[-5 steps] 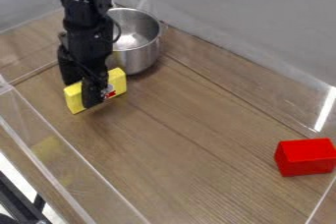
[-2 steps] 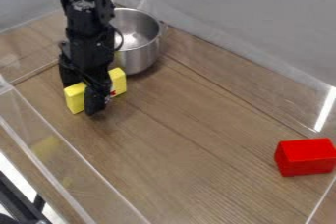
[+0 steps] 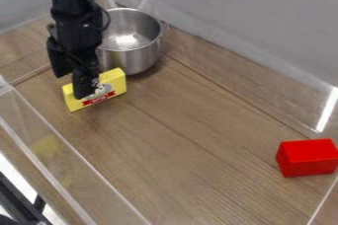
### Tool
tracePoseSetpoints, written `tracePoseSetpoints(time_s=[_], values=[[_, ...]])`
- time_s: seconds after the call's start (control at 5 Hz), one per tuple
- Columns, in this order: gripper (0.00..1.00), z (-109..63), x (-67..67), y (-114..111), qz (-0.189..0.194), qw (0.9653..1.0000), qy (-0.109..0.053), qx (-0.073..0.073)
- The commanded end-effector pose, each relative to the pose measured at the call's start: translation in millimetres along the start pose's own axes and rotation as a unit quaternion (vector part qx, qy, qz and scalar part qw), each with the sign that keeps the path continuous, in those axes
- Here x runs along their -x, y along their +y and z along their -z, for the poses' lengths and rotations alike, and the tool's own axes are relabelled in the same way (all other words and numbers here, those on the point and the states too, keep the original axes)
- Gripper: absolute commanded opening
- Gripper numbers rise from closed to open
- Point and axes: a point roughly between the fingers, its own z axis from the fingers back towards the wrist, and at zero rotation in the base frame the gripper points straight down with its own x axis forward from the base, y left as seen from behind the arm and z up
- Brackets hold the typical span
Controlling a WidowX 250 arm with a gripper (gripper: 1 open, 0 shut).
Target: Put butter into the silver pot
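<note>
- The butter (image 3: 113,84) lies on the wooden table (image 3: 199,120), near its left edge and towards the far left corner, in the same spot as in the earlier views.
- What has changed is the gripper (image 3: 74,79): it has lifted and drawn back off the block, baring more of its labelled side. The butter did not come along, so it has yet to be picked up; another try at the grasp seems needed.
- The butter is a small yellow rectangular block lying flat, its red-and-white label (image 3: 98,99) now showing.
- The gripper's fingers stand apart, one tip overlapping the butter in this view; they appear to hold nothing, though I cannot tell whether that tip touches.
- Just beyond the butter stands the silver pot (image 3: 133,34), upright and open-topped, a short carry once the grip is good.
- Well apart, near the table's right side, sits the red block (image 3: 306,158).
</note>
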Motion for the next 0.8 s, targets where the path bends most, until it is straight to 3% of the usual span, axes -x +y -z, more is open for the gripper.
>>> tracePoseSetpoints(time_s=[0.0,0.2,0.6], values=[[1.00,2.5,-19.4,4.0,-0.013,0.9997,-0.016,-0.015],[0.00,5.2,-16.6,2.9,-0.005,0.9998,-0.015,-0.014],[0.00,0.6,-3.6,2.1,0.003,0.9997,-0.018,-0.014]])
